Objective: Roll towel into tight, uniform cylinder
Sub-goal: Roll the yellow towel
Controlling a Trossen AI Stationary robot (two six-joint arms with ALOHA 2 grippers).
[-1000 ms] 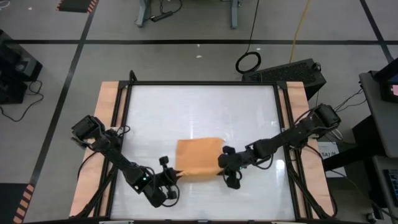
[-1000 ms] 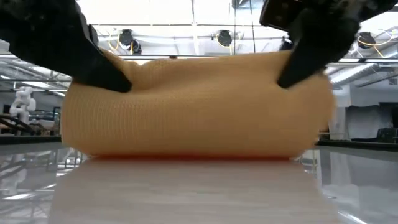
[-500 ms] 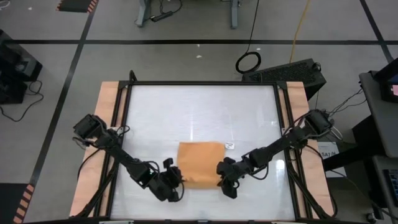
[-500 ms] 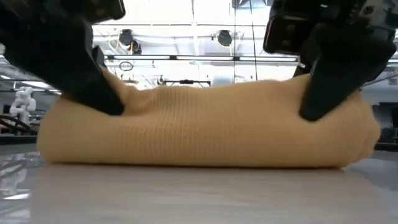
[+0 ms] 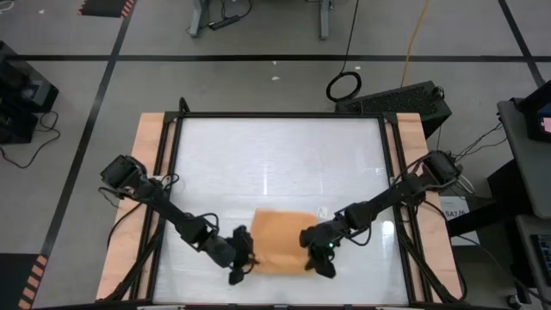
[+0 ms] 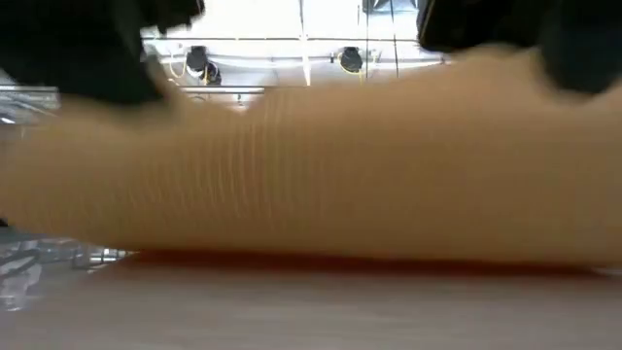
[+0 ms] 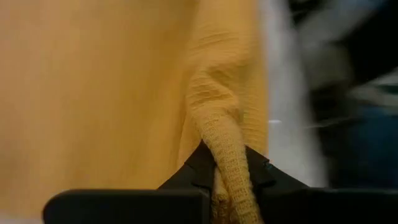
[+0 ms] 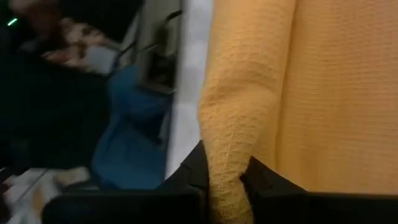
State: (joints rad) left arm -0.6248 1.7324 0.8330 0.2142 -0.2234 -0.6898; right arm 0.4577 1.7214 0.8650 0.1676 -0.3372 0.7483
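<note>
My left end effector (image 5: pixel 244 257) sits low at the near-left part of the worktop (image 5: pixel 275 155), right at the left end of the towel (image 5: pixel 280 244). Its two fingers are pinched together on a bunched fold of that cloth; the left wrist view shows a twisted ridge of orange-tan weave (image 7: pixel 227 155) squeezed between the dark fingers (image 7: pixel 193 168). My left arm reaches in from the left rail of the worktop.

Towel: orange-tan, waffle-textured, lying near the front edge of the worktop, about mid-width, between my two end effectors. From above it reads as roughly square, about as deep as wide. In the low view it fills almost the whole width as one long rounded bulk (image 6: pixel 321 185) resting on the glossy surface, very close to that camera and blurred. Can't tell how many turns are in it. A small white scrap (image 5: pixel 322 212) shows just beside the towel's far-right corner; too small to say what it is.

My right end effector (image 5: pixel 320 260) is at the towel's right end, fingers clamped shut on a fold of the cloth edge; right wrist view shows the thick fold (image 8: pixel 227 162) running down between the dark fingers (image 8: pixel 264 177). Right arm comes in from the right rail. Both ends of the towel are gripped.
</note>
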